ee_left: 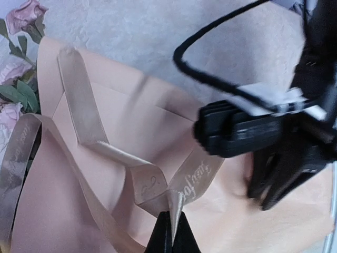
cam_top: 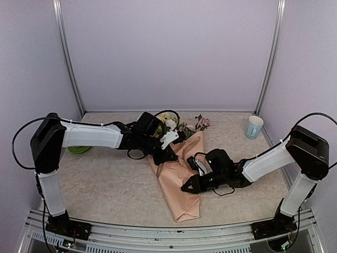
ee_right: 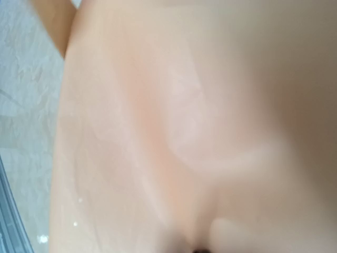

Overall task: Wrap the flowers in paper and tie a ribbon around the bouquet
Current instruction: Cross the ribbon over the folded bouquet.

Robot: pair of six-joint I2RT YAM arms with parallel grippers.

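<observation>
Cone-shaped bouquet of peach-pink paper (cam_top: 181, 197) lies mid-surface, tail toward the near edge. Right jaws sit against its wrap, and I can't tell their grip. Left jaws are clenched on the thin tan-beige ribbon (ee_left: 89, 121) looped over the paper. Pastel flowers (cam_top: 200, 123) point toward the far edge, with a pale blue cup (cam_top: 254, 127) at the far right corner.

In the left wrist view we are seeing pale cursive lettering printed along the ribbon (ee_left: 84, 116): one stretch is running down the loop at the lower left edge of the frame, another is sitting on the strip just above the bottom centre. We are making out only slanted script strokes there, too blurred and tilted for us to read any word.
</observation>
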